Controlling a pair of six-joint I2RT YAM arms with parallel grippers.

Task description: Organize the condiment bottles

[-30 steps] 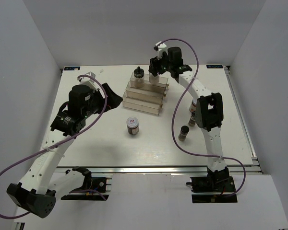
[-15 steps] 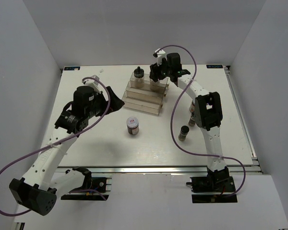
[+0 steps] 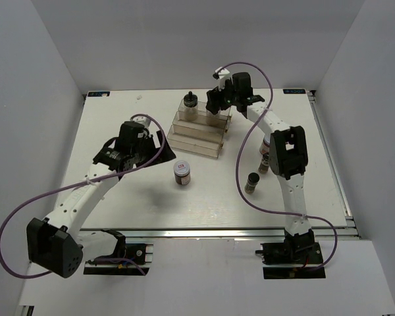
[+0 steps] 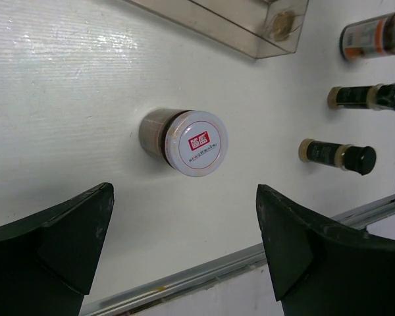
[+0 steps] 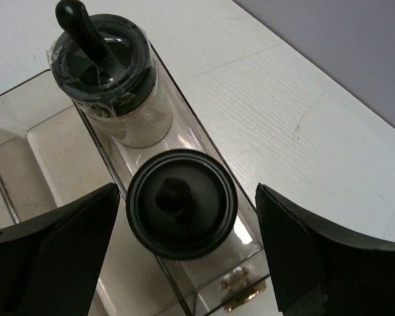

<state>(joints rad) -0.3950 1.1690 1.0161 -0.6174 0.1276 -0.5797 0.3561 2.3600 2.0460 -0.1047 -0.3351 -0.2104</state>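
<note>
Two whitish condiment bottles with black caps stand side by side on the top step of the clear rack (image 3: 196, 133). One (image 3: 190, 105) (image 5: 102, 59) stands free. The other (image 5: 181, 203) sits between the fingers of my open right gripper (image 5: 187, 191) (image 3: 214, 105), with a gap on both sides. A squat dark jar with a white red-labelled lid (image 4: 194, 140) (image 3: 182, 172) stands on the table in front of the rack. My left gripper (image 4: 184, 191) (image 3: 159, 141) hovers open just short of it, empty.
Right of the rack, by the right arm's upright link, stand two slim dark shakers (image 4: 367, 96) (image 4: 339, 155) and a second jar (image 4: 375, 36). In the top view one shaker (image 3: 253, 182) shows plainly. The table's metal front rail (image 4: 204, 270) runs well clear of the left gripper.
My right gripper has opened wider and come down over the black-capped bottle on the rack's top step. My left arm has swung right and down toward the jar in front of the rack.
</note>
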